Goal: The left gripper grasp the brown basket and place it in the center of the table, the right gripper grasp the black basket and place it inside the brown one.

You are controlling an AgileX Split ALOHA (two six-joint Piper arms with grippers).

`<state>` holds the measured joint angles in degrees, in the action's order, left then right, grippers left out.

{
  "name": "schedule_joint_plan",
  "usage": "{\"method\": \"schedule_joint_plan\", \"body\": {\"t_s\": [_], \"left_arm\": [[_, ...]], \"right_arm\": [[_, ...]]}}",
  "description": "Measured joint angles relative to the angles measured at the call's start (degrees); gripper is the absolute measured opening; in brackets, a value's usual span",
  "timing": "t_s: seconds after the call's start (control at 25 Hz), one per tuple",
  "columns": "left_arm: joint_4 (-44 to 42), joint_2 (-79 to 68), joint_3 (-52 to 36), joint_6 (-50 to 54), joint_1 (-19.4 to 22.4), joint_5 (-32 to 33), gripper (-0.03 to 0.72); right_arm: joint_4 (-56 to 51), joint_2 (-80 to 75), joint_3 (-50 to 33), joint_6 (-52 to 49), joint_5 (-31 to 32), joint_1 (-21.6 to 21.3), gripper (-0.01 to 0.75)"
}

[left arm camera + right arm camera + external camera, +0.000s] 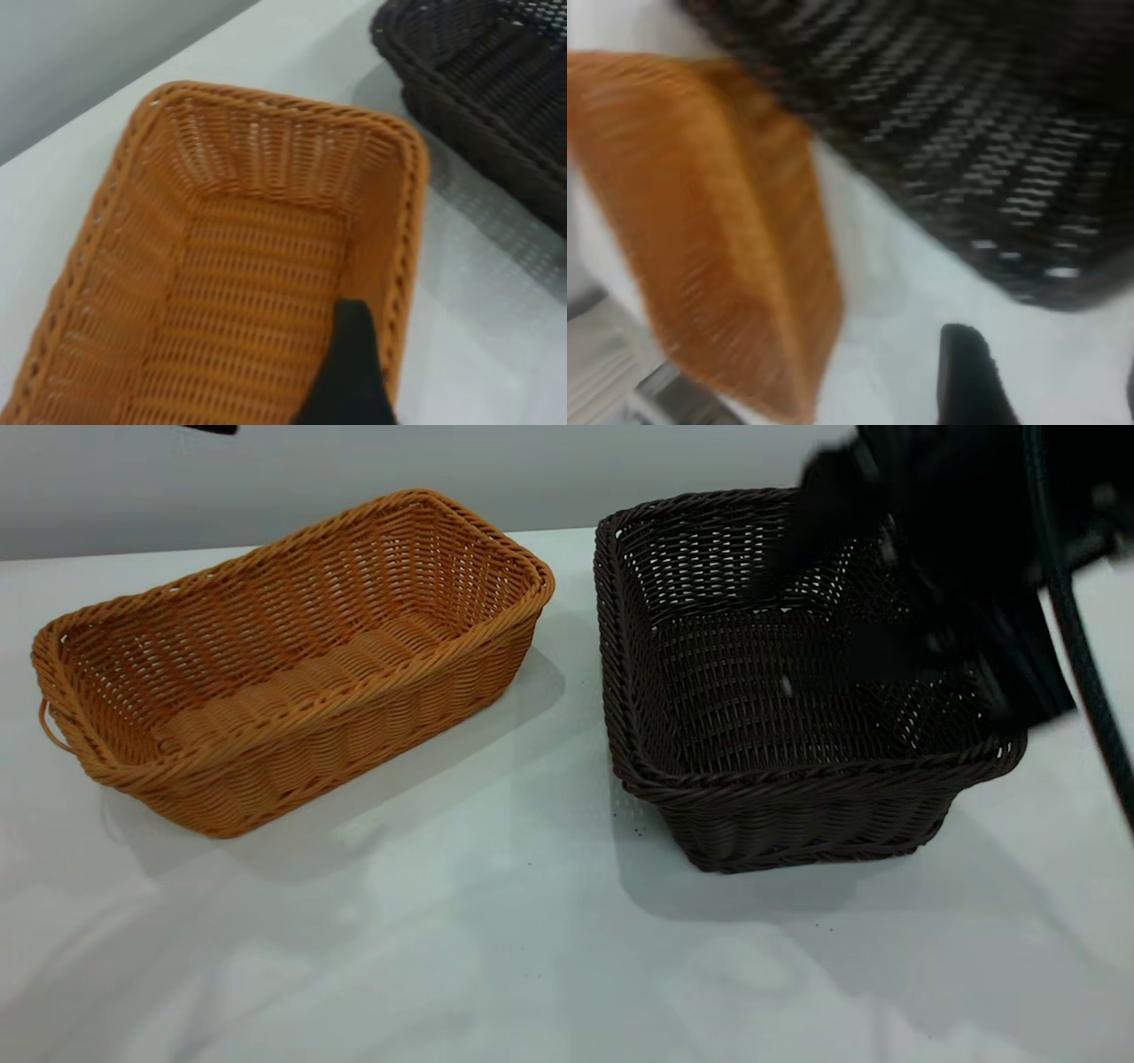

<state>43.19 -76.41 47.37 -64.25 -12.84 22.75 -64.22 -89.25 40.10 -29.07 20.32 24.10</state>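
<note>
right end effector [895, 646]: blurred over black basket [780, 691], frame right; jaw state cannot tell | brown basket [283, 655]: frame left, uncentred | risk: early lift finds no centred target

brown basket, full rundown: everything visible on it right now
The brown basket is a rectangular orange-tan woven wicker tray with a thick braided rim and a small loop handle at its near-left end. It is empty, sits upright and angled on the white table, left of the black basket, with a gap between them. Nothing grips it; one finger of the left gripper hovers over its inside near one long wall.
</note>
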Motion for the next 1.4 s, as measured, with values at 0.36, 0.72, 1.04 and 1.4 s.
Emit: {"method": "schedule_joint_plan", "body": {"t_s": [0.36, 0.72, 1.04, 1.4], "left_arm": [[-0.1, 0.0, 0.0, -0.2, -0.7, 0.1, 0.529], [-0.1, 0.0, 0.0, -0.1, -0.7, 0.2, 0.529], [0.0, 0.0, 0.0, -0.1, -0.7, 0.2, 0.529], [0.0, 0.0, 0.0, 0.0, -0.7, 0.2, 0.529]], "right_arm": [[4.6, 0.6, -8.5, -8.0, -1.8, 0.0, 0.371], [4.1, 0.4, -8.4, -7.2, -5.4, 0.0, 0.371], [4.1, 0.3, -8.3, -6.8, -8.4, 0.0, 0.371], [1.9, -1.5, -8.0, -6.8, -9.0, 1.5, 0.371]]}}
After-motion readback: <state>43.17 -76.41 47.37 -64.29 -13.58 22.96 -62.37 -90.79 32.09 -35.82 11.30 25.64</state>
